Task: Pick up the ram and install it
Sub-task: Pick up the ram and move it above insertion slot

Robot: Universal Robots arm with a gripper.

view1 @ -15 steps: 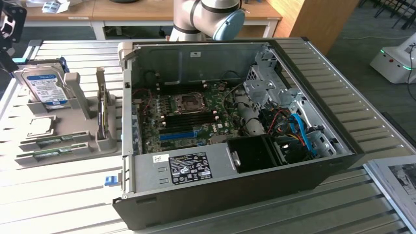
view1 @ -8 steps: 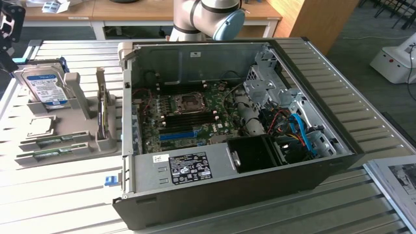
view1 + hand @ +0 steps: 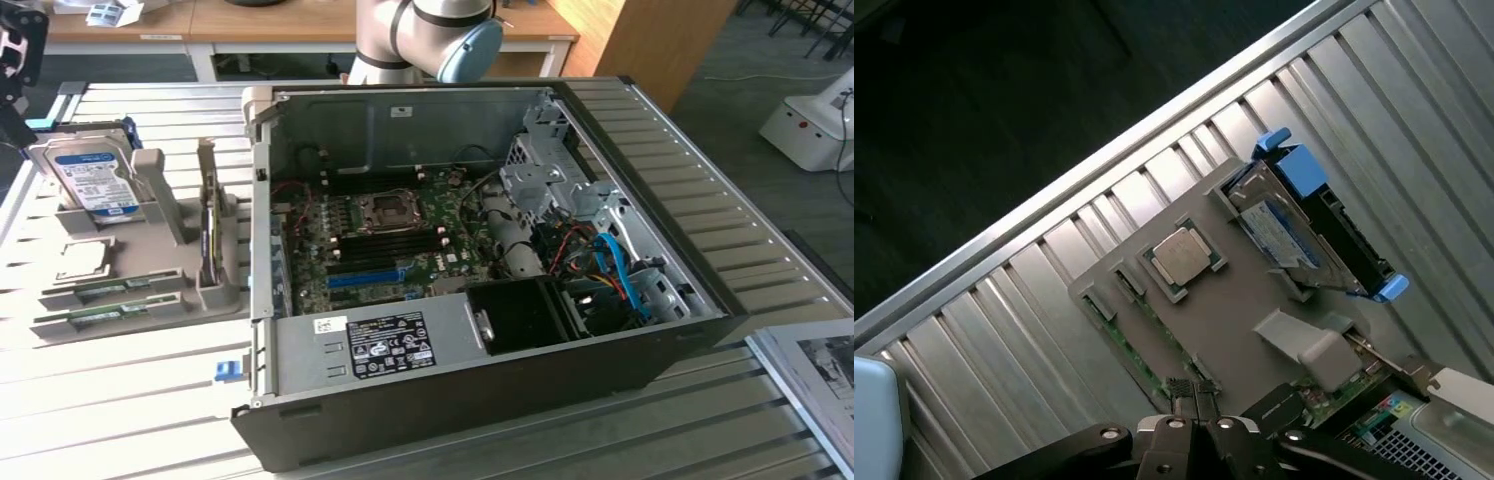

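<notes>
Ram, a long thin green circuit-board stick, lies slotted in the grey plastic tray at the exterior view's near left. The end effector, aimed toward the tray, is pinched closed and empty. The stick looks light, stiff and fragile, best gripped across its flat faces.

Ribbed metal table (matt plastic tray)

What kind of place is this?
Probably a robotics lab or workshop for computer assembly: an open desktop computer case lies on a slatted metal table, a gray fixture holds a hard drive, and wooden desks stand behind.
</notes>
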